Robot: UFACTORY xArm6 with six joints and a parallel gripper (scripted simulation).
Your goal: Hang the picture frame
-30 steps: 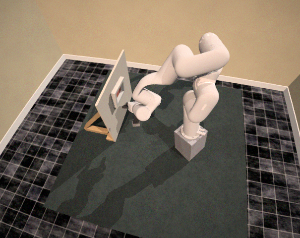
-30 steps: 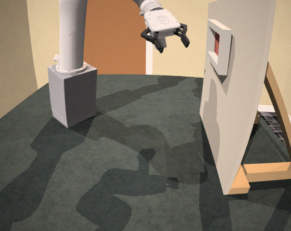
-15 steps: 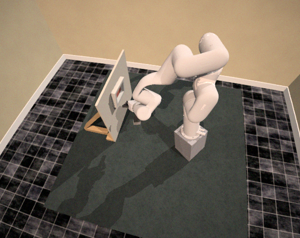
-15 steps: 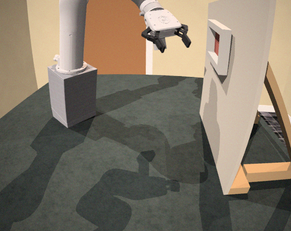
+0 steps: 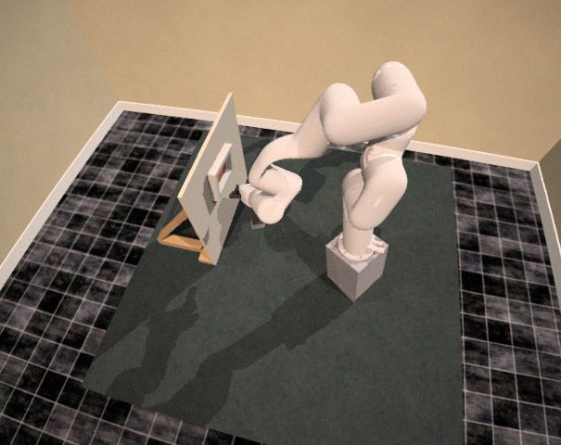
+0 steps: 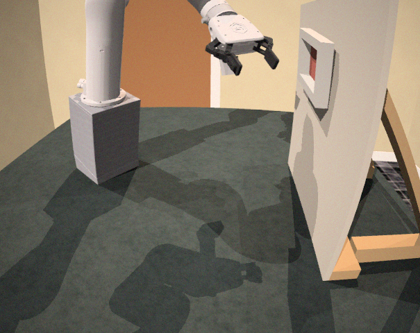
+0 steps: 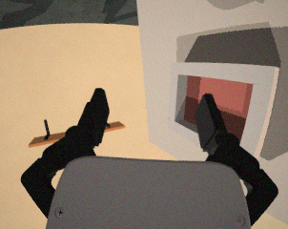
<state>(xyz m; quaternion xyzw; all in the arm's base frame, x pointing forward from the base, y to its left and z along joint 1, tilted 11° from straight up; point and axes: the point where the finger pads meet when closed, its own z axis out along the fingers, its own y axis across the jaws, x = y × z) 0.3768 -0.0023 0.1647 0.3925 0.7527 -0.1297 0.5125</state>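
Note:
The pale picture frame [image 5: 214,184] [image 6: 323,75] [image 7: 225,72], with a red picture area, is upright against the front of the pale board [image 6: 332,172] [image 7: 155,48]. It looks tilted, with a shadow beside it on the board. The screw is not visible, so its contact with the frame and the seating depth cannot be told. My gripper [image 5: 233,192] [image 6: 255,70] [image 7: 153,101] is open and empty, with its black fingers wide apart. It is in front of the board, apart from the frame in the exterior view; the right finger overlaps the picture area in the wrist view.
Wooden supports [image 5: 174,241] [image 6: 385,247] hold the board from behind. The robot's grey pedestal [image 5: 354,268] [image 6: 105,139] stands on the dark green mat [image 5: 366,359]. An orange strip [image 7: 39,141] with black hooks shows against the room wall.

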